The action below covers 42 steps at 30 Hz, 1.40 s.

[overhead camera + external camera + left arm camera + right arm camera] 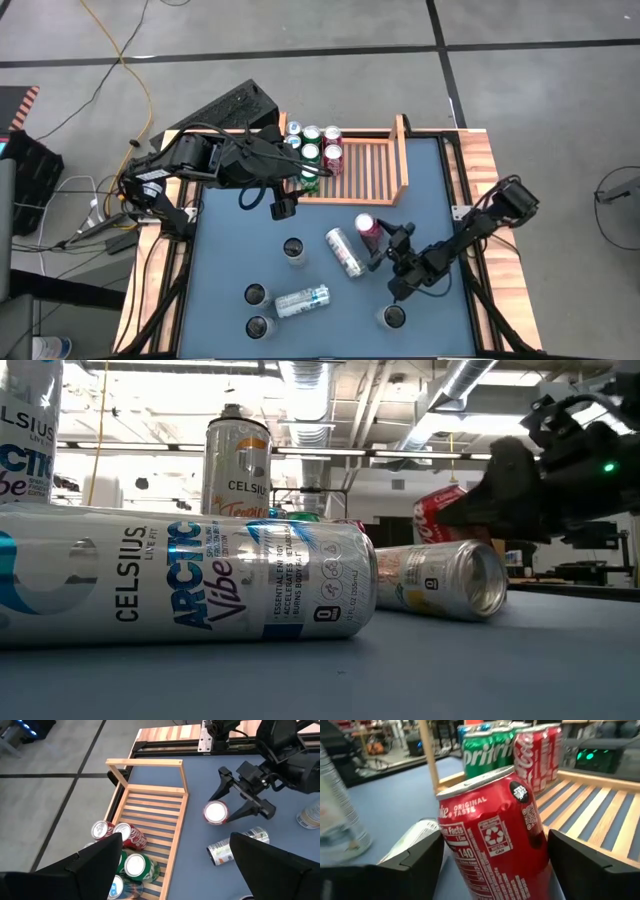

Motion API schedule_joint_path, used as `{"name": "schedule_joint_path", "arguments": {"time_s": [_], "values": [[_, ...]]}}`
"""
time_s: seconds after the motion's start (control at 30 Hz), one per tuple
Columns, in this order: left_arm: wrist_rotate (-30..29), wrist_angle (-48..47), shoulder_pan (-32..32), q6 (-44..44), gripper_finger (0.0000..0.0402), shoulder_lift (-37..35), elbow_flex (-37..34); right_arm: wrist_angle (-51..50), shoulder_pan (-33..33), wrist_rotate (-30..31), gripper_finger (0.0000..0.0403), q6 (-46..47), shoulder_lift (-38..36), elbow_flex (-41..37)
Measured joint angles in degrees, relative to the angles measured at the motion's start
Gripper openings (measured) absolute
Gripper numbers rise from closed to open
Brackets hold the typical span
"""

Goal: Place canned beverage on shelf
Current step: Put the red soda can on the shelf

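Observation:
A red cola can (366, 226) (216, 813) (495, 835) stands on the blue table just near of the shelf (365, 165) (150, 815). My right gripper (380, 245) (222, 811) (495, 865) is open, with one finger on each side of this can. Several red and green cans (320, 143) (127, 855) stand in the shelf's left part. My left gripper (298, 180) (175, 870) hangs open above them with nothing between its fingers. In the low view the red can (440, 510) shows partly, behind a lying can. My right gripper comes at the red can nearly level from the table's near right side. Its fingers (420, 857) flank the can's side wall (470, 845). Whether either finger touches the can I cannot tell.
A silver can (345, 252) (440, 580) lies right beside the red one. A Celsius can (302, 300) (190, 590) lies nearer the front. Upright cans stand at the middle (294, 248), front left (256, 294) and front right (393, 317). The shelf's right part shows bare slats.

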Motion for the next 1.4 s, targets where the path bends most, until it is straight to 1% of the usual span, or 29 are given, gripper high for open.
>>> {"name": "schedule_joint_path", "arguments": {"time_s": [0.13,0.23,0.33,0.4,0.47,0.53,0.63,0.73,0.83,1.0,1.17,1.27,1.4], "values": [[0.04,0.00,0.00,-0.39,0.0357,0.02,0.00,-3.57,2.54,-3.11,0.0330,0.86,-3.32,-0.04],[0.05,0.02,0.00,-0.44,0.0357,0.02,0.00,-10.00,4.07,-5.85,0.0329,4.68,-6.04,-0.03],[1.74,0.04,0.36,-0.37,0.0357,0.03,0.00,-18.14,4.57,-11.97,0.0329,10.67,-8.67,-0.03],[4.65,0.41,1.04,0.25,0.0357,0.66,0.00,-22.49,4.85,-15.59,0.0329,14.27,-9.98,-0.08],[8.78,0.60,1.91,1.99,0.0357,1.13,-0.05,-25.22,5.34,-17.08,0.0329,16.08,-11.93,-0.08],[12.79,0.94,2.92,4.40,0.0357,2.50,-0.05,-27.15,5.80,-18.95,0.0329,15.91,-13.94,-0.08],[18.28,2.03,3.95,8.53,0.0357,4.34,-0.06,-28.26,6.07,-23.87,0.0329,13.23,-17.60,-0.08],[25.29,6.36,4.68,13.58,0.0357,6.45,-0.07,-29.97,6.53,-29.13,0.0329,11.87,-21.49,-0.03],[31.36,11.59,5.07,18.32,0.0357,9.00,-0.04,-34.35,7.49,-34.02,0.0329,12.55,-25.82,-0.01],[39.08,15.69,5.26,24.30,0.0357,13.69,0.01,-42.69,10.76,-40.27,0.0329,18.01,-32.88,-0.01],[42.94,19.81,5.92,26.54,0.0357,18.03,0.00,-45.92,14.67,-43.04,0.0329,22.83,-36.99,-0.01],[43.60,21.49,6.35,28.95,0.0357,21.28,0.00,-47.32,16.40,-43.53,0.0329,24.71,-37.28,0.00],[45.19,23.71,7.46,32.45,0.0357,25.71,0.00,-48.58,17.14,-44.08,0.0329,25.71,-36.65,-0.01]]}}
